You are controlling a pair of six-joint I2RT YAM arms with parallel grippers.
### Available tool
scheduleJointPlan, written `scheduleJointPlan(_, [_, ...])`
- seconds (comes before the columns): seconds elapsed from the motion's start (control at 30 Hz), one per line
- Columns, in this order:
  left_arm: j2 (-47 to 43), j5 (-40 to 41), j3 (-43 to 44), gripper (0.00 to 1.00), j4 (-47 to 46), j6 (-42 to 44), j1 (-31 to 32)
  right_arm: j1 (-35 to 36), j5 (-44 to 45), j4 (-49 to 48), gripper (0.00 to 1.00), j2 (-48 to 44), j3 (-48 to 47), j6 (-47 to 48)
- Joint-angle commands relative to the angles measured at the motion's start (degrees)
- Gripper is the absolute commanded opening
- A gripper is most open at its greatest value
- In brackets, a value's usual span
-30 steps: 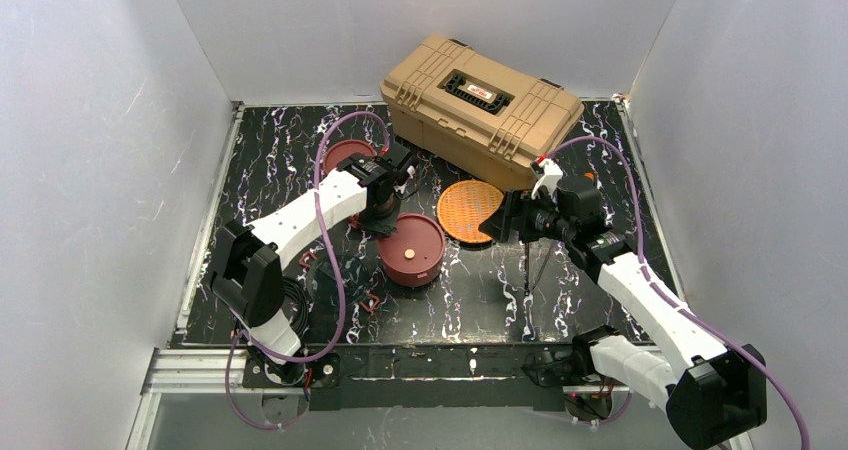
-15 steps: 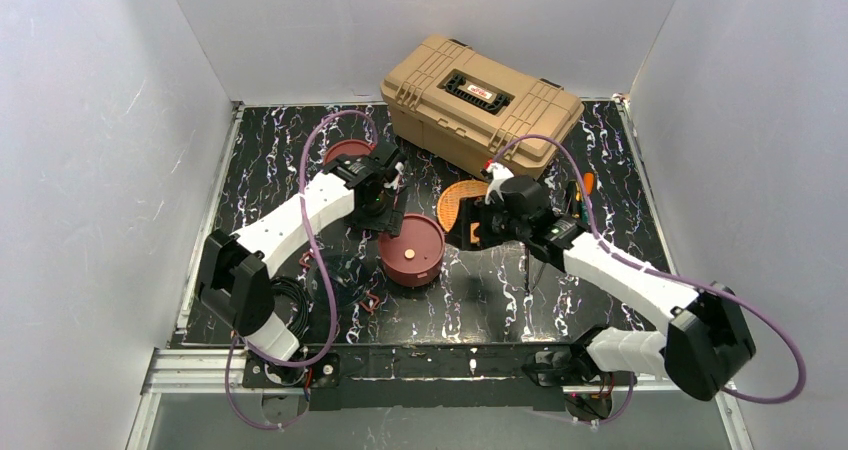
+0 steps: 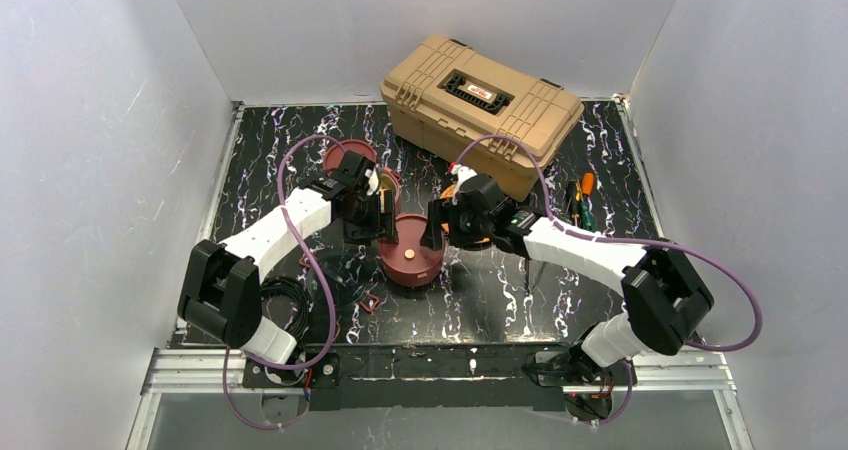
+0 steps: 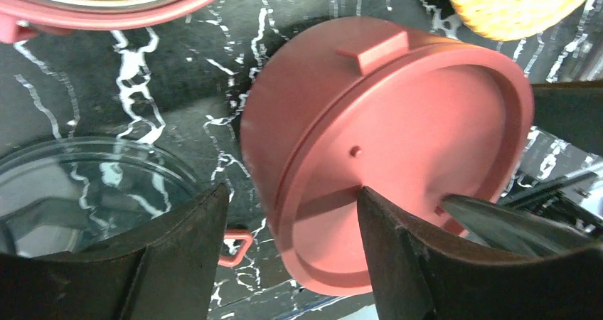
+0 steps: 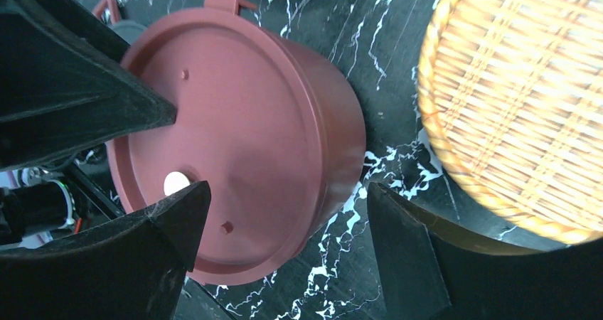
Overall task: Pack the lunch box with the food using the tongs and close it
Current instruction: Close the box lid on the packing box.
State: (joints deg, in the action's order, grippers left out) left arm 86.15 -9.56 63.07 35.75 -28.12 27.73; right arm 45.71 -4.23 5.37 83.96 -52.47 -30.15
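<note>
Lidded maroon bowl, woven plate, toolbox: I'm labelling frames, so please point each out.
lidded maroon bowl [image 3: 412, 245], top external view, lid centre
woven plate [image 5: 512, 99], right wrist view, weave middle
toolbox [image 3: 520, 110], top external view, tan lid

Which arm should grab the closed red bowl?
Right, slightly: the right gripper is open wider, one finger over the lid, one outside the bowl's wall. The left gripper sits similarly, opened narrower.

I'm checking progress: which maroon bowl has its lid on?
The nearer bowl wears a flat lid with a pale dot; the farther bowl stands open, its steel lining showing.
</note>
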Motion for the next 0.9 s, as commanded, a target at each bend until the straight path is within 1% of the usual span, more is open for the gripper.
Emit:
scheduleJointPlan(0.0, [-1.90, -2.96, -3.09, 0.63, -2.45, -0.98, 0.05, 0.81, 2.56, -0.44, 0.86, 2.83, -2.03, -1.16])
scheduleJointPlan(0.23, [-1.60, -1.87, -8.50, 0.53, -2.90, -1.29, 0.06, 1.78, 6.78, 1.82, 0.79, 6.32, 0.28, -1.51])
scheduleJointPlan(0.37, [-1.25, -1.76, -11.27, 0.44, -3.51, -2.04, 0.06, 2.09, 8.31, 2.51, 0.70, 7.80, 1.57, -1.87])
scheduleJointPlan(0.47, [-1.12, -2.92, -13.14, 0.39, -4.49, -2.73, 0.09, 2.14, 8.98, 2.46, 0.66, 8.55, 2.25, -1.91])
scheduleJointPlan(0.67, [-1.89, -5.32, -14.81, 0.36, -6.27, -3.53, 1.50, 2.16, 9.12, 2.45, 0.58, 9.88, 0.92, 0.82])
scheduleJointPlan(0.87, [-2.85, -7.22, -14.73, 0.34, -7.01, -3.96, 5.02, 2.18, 7.98, 1.33, 0.56, 9.38, -0.69, 6.06])
